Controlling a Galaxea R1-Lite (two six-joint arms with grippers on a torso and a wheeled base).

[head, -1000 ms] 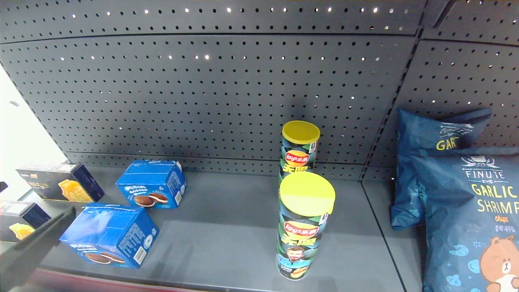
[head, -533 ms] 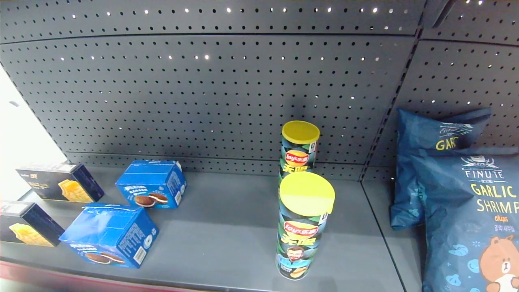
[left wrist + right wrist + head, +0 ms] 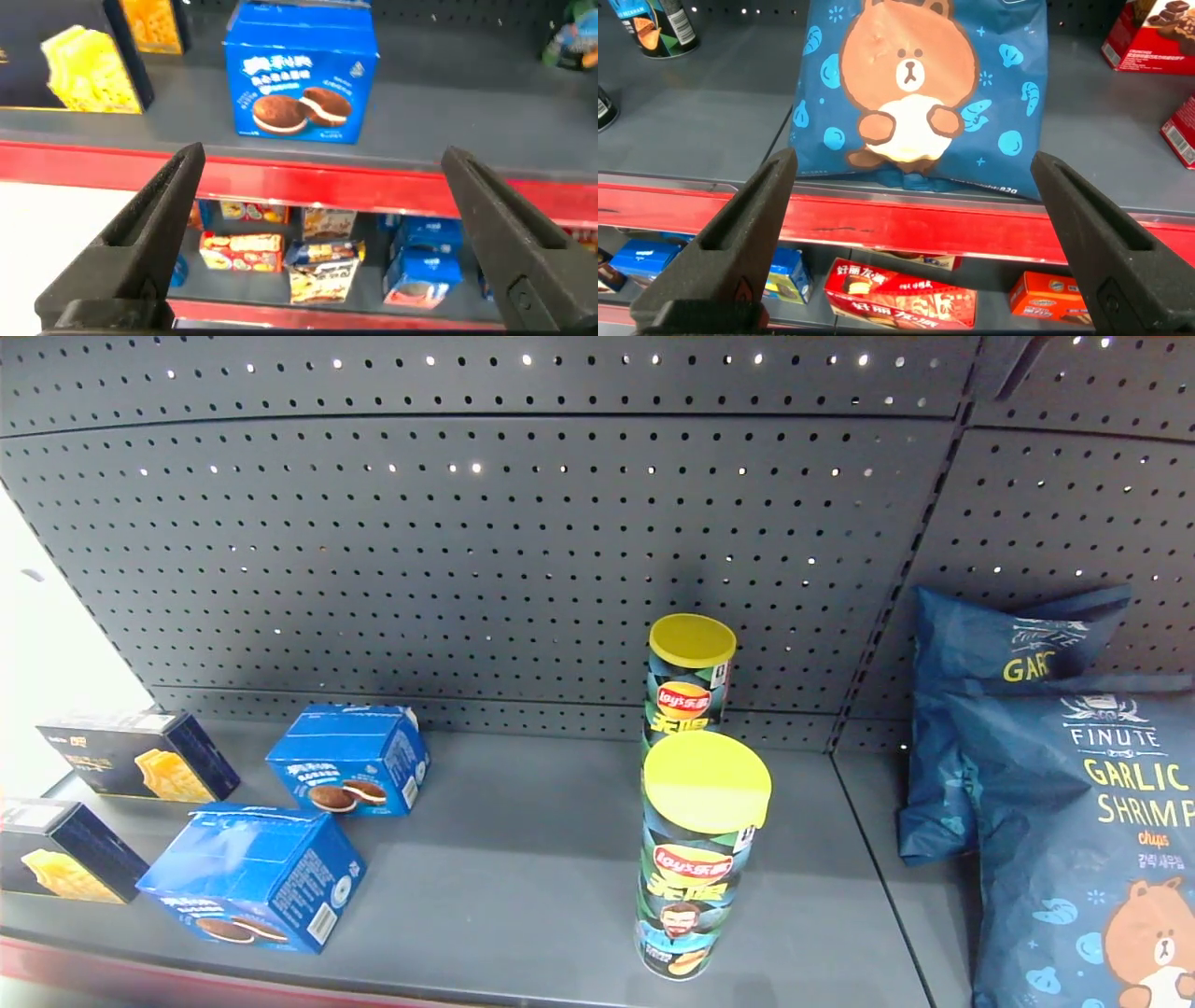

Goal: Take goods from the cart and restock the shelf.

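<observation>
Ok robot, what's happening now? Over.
Left gripper open, empty. Right gripper open, empty. Blue cardboard cookie box, blue bear-print chip bag on grey metal shelf. Nothing blocking.

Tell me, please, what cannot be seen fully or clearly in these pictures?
- Head view: rear chip can, lower part hidden by the front chip can.
- Head view: rear blue bag, partly covered by the front bag, itself cut by the right edge.
- Left wrist view: lower-shelf boxes, tops hidden by the red shelf edge.
</observation>
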